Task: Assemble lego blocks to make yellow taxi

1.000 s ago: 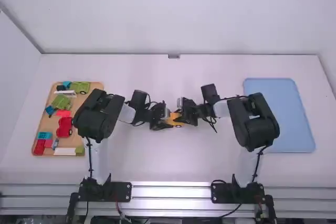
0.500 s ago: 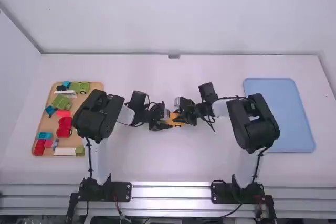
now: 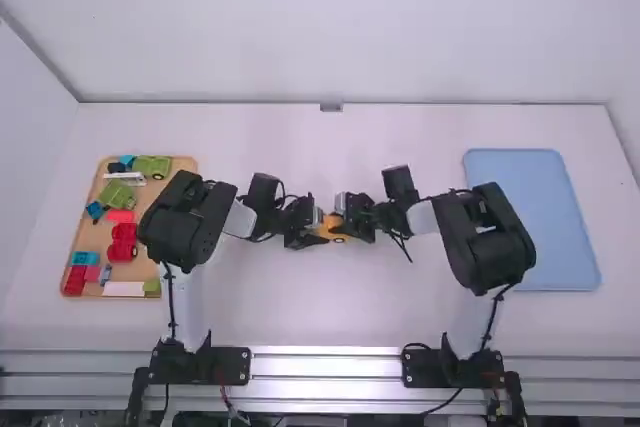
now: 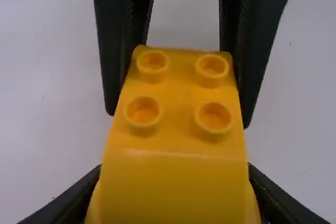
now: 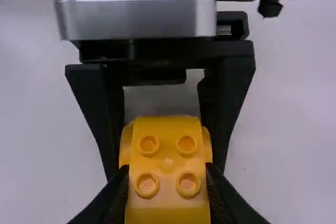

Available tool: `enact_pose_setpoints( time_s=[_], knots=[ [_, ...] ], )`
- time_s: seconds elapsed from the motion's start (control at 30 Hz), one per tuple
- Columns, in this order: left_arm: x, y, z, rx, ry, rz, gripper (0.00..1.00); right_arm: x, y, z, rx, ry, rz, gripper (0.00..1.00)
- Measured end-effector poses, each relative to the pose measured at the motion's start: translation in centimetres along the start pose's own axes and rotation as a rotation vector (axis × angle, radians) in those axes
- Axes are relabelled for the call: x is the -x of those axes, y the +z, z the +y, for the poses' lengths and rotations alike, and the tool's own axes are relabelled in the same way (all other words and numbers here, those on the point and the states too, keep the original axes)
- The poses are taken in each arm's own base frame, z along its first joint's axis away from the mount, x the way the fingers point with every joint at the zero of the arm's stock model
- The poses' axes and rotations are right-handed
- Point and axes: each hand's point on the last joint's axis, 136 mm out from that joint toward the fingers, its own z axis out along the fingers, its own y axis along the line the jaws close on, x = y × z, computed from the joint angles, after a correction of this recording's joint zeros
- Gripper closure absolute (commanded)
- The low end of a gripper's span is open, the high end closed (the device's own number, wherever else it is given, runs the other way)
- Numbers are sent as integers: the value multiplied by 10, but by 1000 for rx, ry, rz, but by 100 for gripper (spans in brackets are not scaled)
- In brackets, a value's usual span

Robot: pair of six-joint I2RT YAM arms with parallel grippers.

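tan tray (image 3: 92, 237) w/ red, grn blocks (image 3: 122, 251); blue tray (image 3: 535, 227); yel blocks (image 5: 168, 165) btwn.

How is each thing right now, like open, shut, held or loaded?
Left gripper, shut on the yellow toy.
Right gripper, shut on its other end.
Yellow toy, held by both grippers, studs showing.
Wooden tray, loaded with blocks and toy cars.
Blue tray, lying flat.
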Motion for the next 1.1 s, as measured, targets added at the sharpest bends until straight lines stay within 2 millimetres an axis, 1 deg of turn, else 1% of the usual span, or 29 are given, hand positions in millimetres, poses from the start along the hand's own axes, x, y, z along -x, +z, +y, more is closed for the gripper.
enact_pose_setpoints(
  time_s=[0.37, 0.67, 0.9, 1.07, 1.1],
  knots=[
    [1, 2, -3, -10, 6, -3, 85, -3, -3, 2, 2, 61, -5, 100],
    [2, 2, -2, -10, 6, -3, 85, -4, -1, 2, -4, 67, 20, 100],
    [2, 2, -2, -9, 7, -2, 85, -4, -1, 1, 36, 121, 93, 100],
    [1, 2, -2, -6, 5, 1, 85, -2, -1, -2, 49, 115, 132, 100],
    [1, 2, -1, -6, 4, 1, 85, -2, -1, -3, 48, 114, 132, 97]
  ],
)
